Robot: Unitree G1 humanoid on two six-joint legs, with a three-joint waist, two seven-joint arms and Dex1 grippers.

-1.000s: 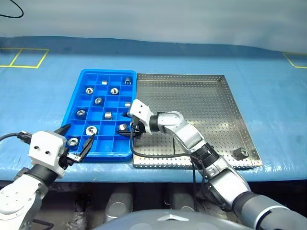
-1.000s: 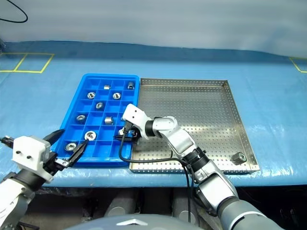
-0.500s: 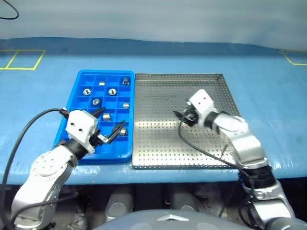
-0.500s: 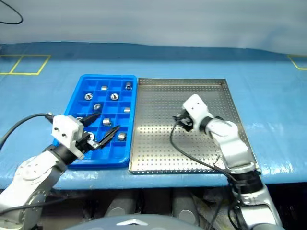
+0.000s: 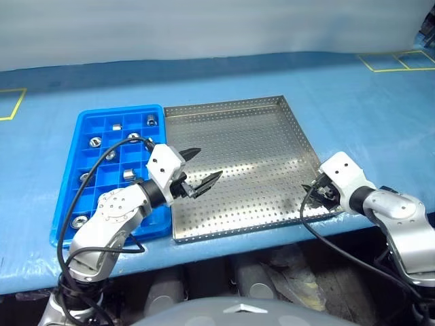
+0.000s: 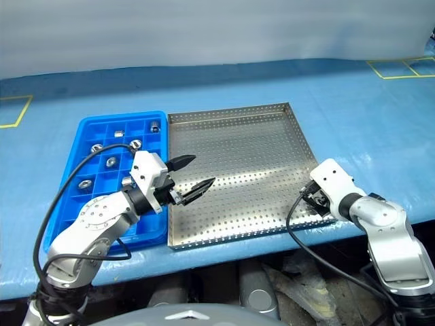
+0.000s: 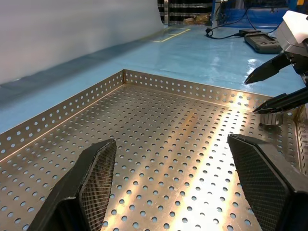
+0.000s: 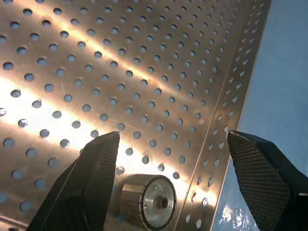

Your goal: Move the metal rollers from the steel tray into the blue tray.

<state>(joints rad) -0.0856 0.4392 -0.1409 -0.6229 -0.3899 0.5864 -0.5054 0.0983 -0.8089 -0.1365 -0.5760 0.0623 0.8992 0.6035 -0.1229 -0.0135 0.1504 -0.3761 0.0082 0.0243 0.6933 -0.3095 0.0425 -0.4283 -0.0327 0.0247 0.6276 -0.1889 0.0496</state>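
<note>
One metal roller (image 8: 147, 201) lies between the spread right gripper (image 8: 168, 183) fingers.

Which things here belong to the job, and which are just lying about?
Belongs to the job:
- steel tray
- blue tray
- roller left in the steel tray
- rollers already in the blue tray
- left gripper, right gripper, both open

Just lying about:
- blue table cover
- yellow tape marks

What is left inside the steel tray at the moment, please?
One roller lies in the steel tray, near its corner, below the open right gripper. The arm covers that corner in the head views.
</note>
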